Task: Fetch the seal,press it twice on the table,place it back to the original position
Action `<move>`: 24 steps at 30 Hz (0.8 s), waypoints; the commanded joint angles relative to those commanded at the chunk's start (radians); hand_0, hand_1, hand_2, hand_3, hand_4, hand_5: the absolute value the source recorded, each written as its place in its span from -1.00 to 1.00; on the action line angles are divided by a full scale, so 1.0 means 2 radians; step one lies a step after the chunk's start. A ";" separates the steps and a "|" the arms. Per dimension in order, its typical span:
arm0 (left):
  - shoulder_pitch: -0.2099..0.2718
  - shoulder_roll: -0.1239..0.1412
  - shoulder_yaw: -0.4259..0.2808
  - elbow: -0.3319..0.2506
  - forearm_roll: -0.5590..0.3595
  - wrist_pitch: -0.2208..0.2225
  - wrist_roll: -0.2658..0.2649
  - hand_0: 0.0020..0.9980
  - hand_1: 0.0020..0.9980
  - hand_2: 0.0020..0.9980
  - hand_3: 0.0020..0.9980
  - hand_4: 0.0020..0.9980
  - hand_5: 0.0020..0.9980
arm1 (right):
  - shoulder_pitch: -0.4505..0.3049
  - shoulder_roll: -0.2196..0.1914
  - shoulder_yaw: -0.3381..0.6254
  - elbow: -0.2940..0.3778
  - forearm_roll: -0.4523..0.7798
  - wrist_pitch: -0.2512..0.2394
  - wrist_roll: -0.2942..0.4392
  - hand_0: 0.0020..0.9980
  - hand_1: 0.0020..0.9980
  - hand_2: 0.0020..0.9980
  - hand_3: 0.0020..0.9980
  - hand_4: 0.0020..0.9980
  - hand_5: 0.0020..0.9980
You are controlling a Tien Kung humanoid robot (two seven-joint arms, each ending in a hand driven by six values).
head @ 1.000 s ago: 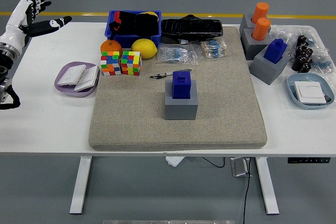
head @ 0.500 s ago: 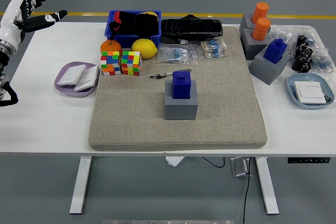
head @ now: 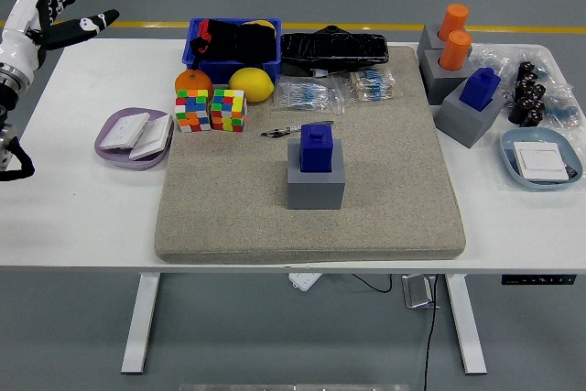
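Left hand [head: 50, 8] hovers spread and empty at the far-left table edge, well apart from the blue seal [head: 317, 148] seated upright in its grey holder [head: 316, 186] mid-mat; a straight lift should free it cleanly.

The surface [head: 101, 208] looks like smooth white laminate with a matt finish. On it lies a beige mat [head: 385, 190] with a rough, grainy texture, like felt or coarse foam. The blue seal [head: 317, 147] seems to be smooth plastic with a slight shine, and its grey base [head: 316, 188] is matt plastic. The two puzzle cubes [head: 211, 109] have glossy coloured plastic faces. The lemon [head: 252, 84] has a smooth, slightly shiny skin. The lilac dish [head: 112, 131] and the pale blue dish [head: 513, 164] look like matt plastic. The black bag [head: 334, 46] is glossy plastic film. The left robot hand [head: 57, 12] has glossy white shells and black finger parts.
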 joint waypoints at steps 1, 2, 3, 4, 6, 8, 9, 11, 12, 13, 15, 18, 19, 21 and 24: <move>0.000 0.000 0.000 0.000 0.000 0.000 0.000 0.80 0.76 0.77 0.81 0.82 -0.65 | 0.000 0.000 -0.001 0.000 0.000 0.000 0.000 0.71 0.56 0.56 0.50 0.67 0.06; 0.000 0.001 -0.001 0.000 0.000 0.000 0.000 0.80 0.76 0.77 0.81 0.82 -0.65 | 0.000 0.000 -0.001 0.000 0.000 0.000 0.000 0.71 0.56 0.56 0.50 0.67 0.06; 0.001 0.001 -0.001 0.000 0.000 0.000 0.000 0.80 0.76 0.77 0.81 0.82 -0.65 | 0.000 -0.001 -0.002 0.001 0.000 0.000 0.000 0.71 0.56 0.56 0.50 0.67 0.06; 0.001 0.002 -0.002 -0.001 0.000 0.000 0.000 0.80 0.76 0.77 0.81 0.82 -0.65 | 0.000 -0.001 -0.003 0.001 0.001 0.000 0.000 0.71 0.56 0.56 0.50 0.67 0.06; 0.001 0.003 -0.002 -0.001 0.001 0.000 0.000 0.80 0.76 0.77 0.81 0.82 -0.65 | 0.000 -0.002 -0.006 0.000 0.001 0.000 0.000 0.71 0.56 0.56 0.50 0.67 0.06; 0.001 0.003 -0.002 -0.002 0.001 0.000 0.000 0.80 0.76 0.77 0.81 0.82 -0.65 | 0.000 -0.002 -0.007 0.000 0.001 0.000 0.000 0.71 0.55 0.56 0.50 0.67 0.05; 0.001 0.003 -0.002 -0.002 0.001 0.000 0.000 0.80 0.76 0.77 0.81 0.82 -0.65 | 0.000 -0.002 -0.007 0.000 0.001 0.000 0.000 0.71 0.55 0.56 0.50 0.67 0.05; 0.000 0.003 -0.002 -0.002 0.002 0.000 0.000 0.80 0.76 0.77 0.81 0.82 -0.65 | 0.000 -0.001 -0.008 0.000 0.001 0.000 0.000 0.71 0.55 0.56 0.50 0.67 0.05; 0.000 0.003 -0.002 -0.002 0.002 0.000 0.000 0.80 0.76 0.77 0.81 0.82 -0.65 | 0.000 -0.001 -0.008 0.000 0.001 0.000 0.000 0.71 0.55 0.56 0.50 0.67 0.05; 0.000 0.003 -0.002 -0.002 0.002 0.000 0.000 0.80 0.75 0.77 0.81 0.81 -0.65 | 0.000 -0.002 -0.008 0.000 0.001 0.000 0.000 0.71 0.55 0.55 0.50 0.66 0.05; 0.000 0.003 -0.003 -0.002 0.002 0.000 0.000 0.80 0.75 0.77 0.81 0.81 -0.65 | 0.000 -0.002 -0.009 0.001 0.001 0.000 0.000 0.71 0.55 0.55 0.50 0.66 0.05; 0.001 0.003 -0.003 -0.002 0.001 0.000 0.000 0.80 0.75 0.77 0.81 0.81 -0.65 | 0.000 -0.003 -0.010 0.000 0.002 -0.001 0.000 0.71 0.55 0.55 0.50 0.66 0.05; 0.001 0.003 -0.003 -0.002 0.001 0.000 0.000 0.80 0.75 0.77 0.81 0.81 -0.65 | 0.000 -0.003 -0.010 0.000 0.002 -0.001 0.000 0.71 0.55 0.56 0.50 0.65 0.05; 0.000 0.003 -0.002 -0.003 0.002 0.000 0.000 0.80 0.75 0.77 0.81 0.81 -0.65 | -0.001 -0.003 -0.011 0.000 0.002 -0.001 0.000 0.71 0.55 0.56 0.50 0.65 0.05; 0.000 0.004 -0.002 -0.003 0.001 0.000 0.000 0.80 0.75 0.77 0.81 0.81 -0.65 | -0.001 -0.002 -0.012 0.001 0.002 0.000 0.000 0.71 0.55 0.56 0.50 0.65 0.05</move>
